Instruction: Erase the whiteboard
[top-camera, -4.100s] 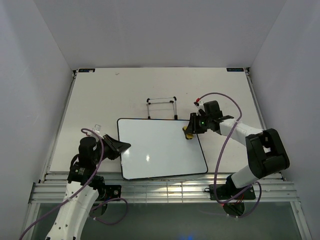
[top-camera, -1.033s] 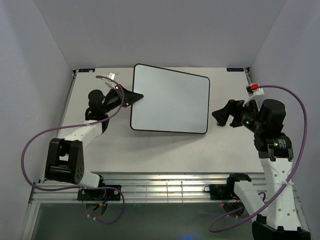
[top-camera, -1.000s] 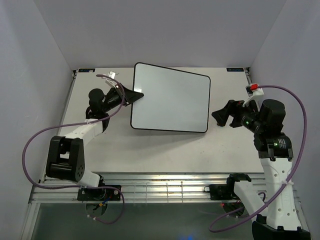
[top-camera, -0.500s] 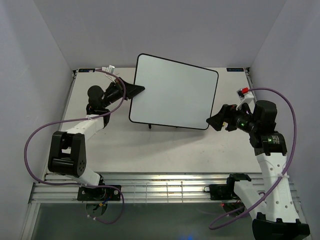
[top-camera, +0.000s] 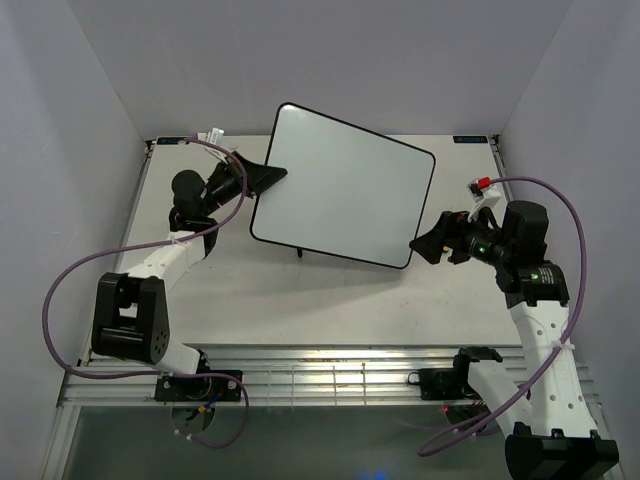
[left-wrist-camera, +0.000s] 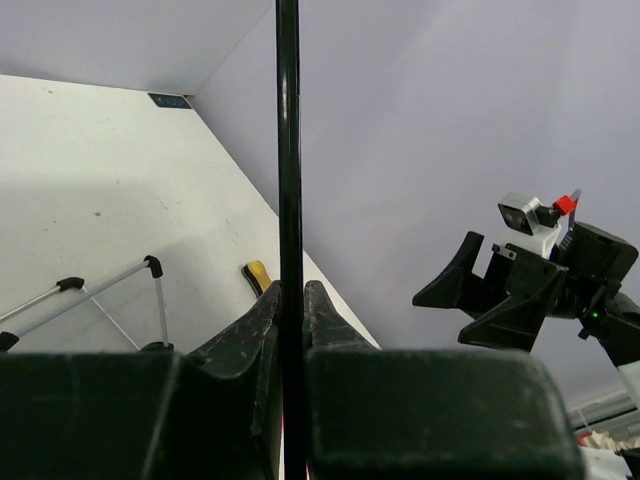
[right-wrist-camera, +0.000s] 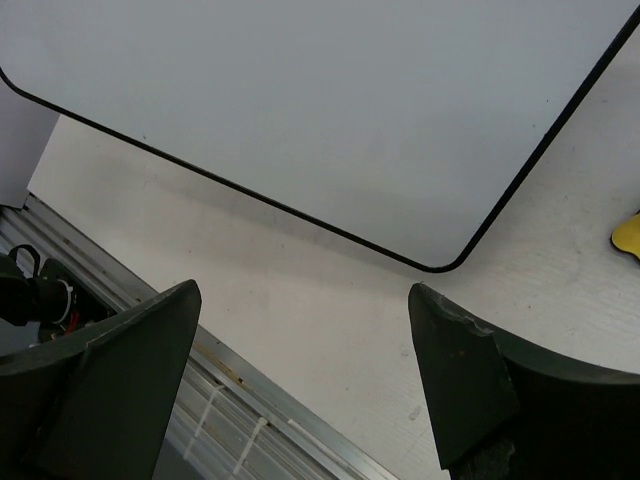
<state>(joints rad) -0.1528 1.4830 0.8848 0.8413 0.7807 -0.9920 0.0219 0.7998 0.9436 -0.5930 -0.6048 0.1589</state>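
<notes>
Whiteboard (top-camera: 340, 185) glossy white, tilted, edge pinched by left tool (top-camera: 275, 177)

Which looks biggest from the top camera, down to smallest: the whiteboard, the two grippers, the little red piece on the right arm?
1. whiteboard, by far.
2. left gripper and right gripper: they look alike, so no ranking.
3. red piece, smallest.

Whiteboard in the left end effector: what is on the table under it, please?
In the left wrist view, a silver wire stand sits on the table under the whiteboard, and a yellow eraser just past its corner. From above, the board covers the stand almost fully.
</notes>
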